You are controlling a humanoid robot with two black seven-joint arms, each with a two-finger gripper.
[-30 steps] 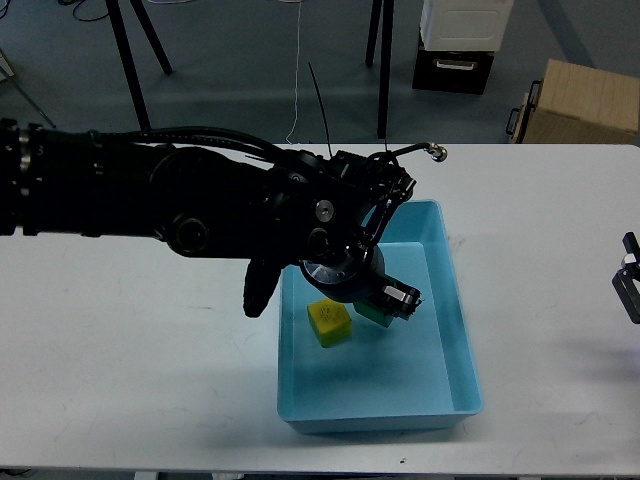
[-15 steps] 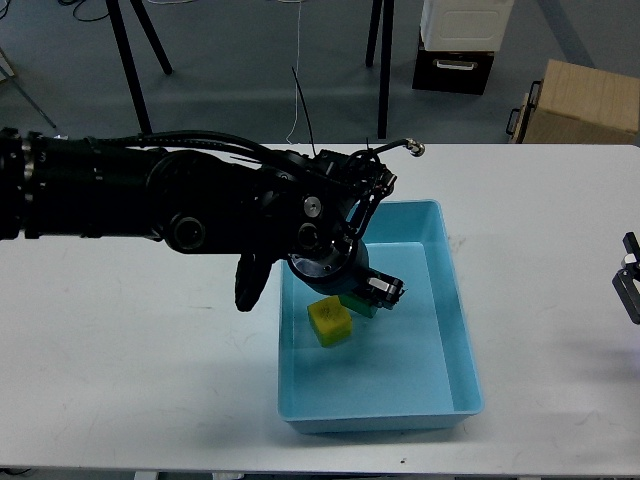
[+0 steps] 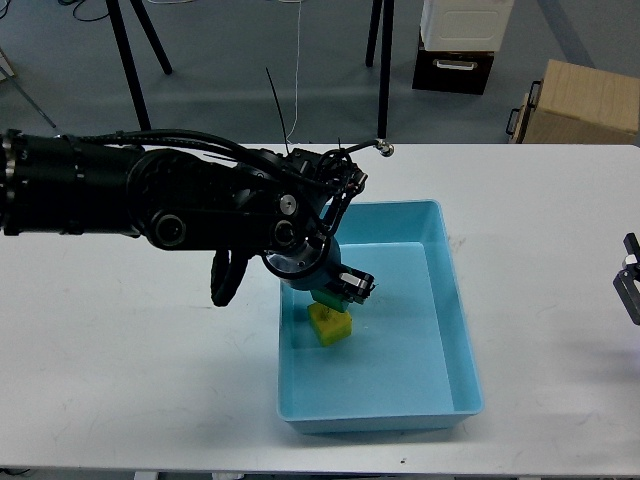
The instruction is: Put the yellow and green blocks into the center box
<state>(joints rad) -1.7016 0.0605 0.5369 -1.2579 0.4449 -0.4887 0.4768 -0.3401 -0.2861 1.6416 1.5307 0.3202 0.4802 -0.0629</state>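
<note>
A light blue box [image 3: 460, 330] sits at the table's center. The yellow block [image 3: 330, 326] lies on the box floor near its left wall. The green block [image 3: 327, 299] shows as a small sliver just behind and above the yellow block, mostly hidden by my left gripper [image 3: 350, 287]. That gripper reaches into the box from the left and is opening to let go of the green block, low over the floor. My right gripper [image 3: 630, 285] is only partly in view at the right edge, away from the box.
The white table [image 3: 540, 220] carries the box. Beyond its far edge stand black tripod legs [image 3: 130, 50], a dark cabinet [image 3: 455, 65] and a cardboard box [image 3: 580, 100]. My bulky left arm [image 3: 150, 200] covers the table left of the box.
My left arm has swung left and slightly back. The gripper and the green block moved with it, from right of the yellow block to just behind it. The yellow block stayed put.
</note>
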